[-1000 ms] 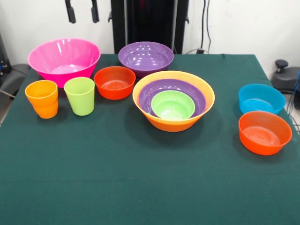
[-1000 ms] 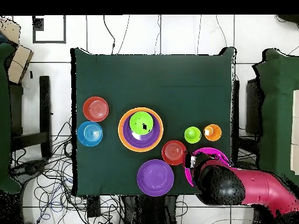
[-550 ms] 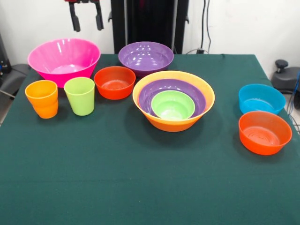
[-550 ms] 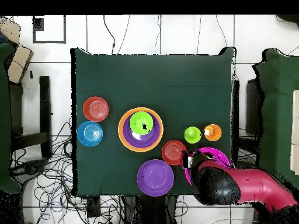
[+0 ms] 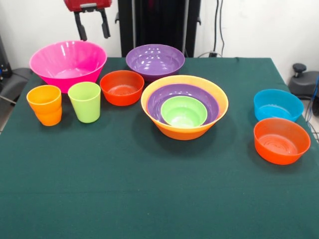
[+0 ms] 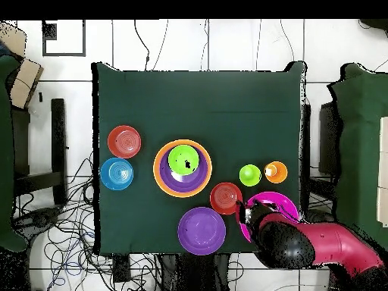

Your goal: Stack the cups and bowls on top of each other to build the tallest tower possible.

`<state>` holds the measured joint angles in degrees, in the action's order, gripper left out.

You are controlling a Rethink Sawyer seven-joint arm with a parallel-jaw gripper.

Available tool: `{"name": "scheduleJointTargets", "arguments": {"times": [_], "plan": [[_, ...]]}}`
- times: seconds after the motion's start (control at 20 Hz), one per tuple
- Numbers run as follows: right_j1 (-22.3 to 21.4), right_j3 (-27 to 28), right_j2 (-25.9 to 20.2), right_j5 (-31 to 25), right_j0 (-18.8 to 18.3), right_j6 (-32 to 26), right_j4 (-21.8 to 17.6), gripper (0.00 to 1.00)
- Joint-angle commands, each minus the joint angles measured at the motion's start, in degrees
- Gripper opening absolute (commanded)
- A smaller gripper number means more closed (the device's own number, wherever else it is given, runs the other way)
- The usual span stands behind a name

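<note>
Overhead, roughly half of the pink bowl [image 6: 274, 201] buried under the arm [image 6: 318, 246], gripper visible there too. Front view: arm chopped off by the top edge, only the gripper [image 5: 92, 27] poking in. Purple bowl [image 5: 183, 98] partly hidden by the green bowl [image 5: 183, 111] nested inside.

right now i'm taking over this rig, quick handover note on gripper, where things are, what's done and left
Gripper: open, empty, above the pink bowl.
Tower: yellow-orange bowl holds a purple bowl, small lime green bowl inside.
Loose on the table: pink bowl, second purple bowl, red-orange bowl beside it, orange cup, lime green cup, blue bowl, other red-orange bowl.
Done: three bowls nested. Left: everything else.
</note>
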<state>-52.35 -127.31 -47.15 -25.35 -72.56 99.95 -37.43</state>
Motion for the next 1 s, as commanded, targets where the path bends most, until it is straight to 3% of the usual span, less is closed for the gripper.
{"name": "scheduleJointTargets", "arguments": {"times": [0.05,0.35,1.0], "plan": [[4.1,-1.5,-0.2,4.3,3.0,-3.7,-7.8,1.00],[3.6,-0.8,-0.2,4.7,4.4,-1.7,-8.0,1.00],[11.7,9.7,5.4,5.1,11.8,-0.3,-12.1,1.00]]}}
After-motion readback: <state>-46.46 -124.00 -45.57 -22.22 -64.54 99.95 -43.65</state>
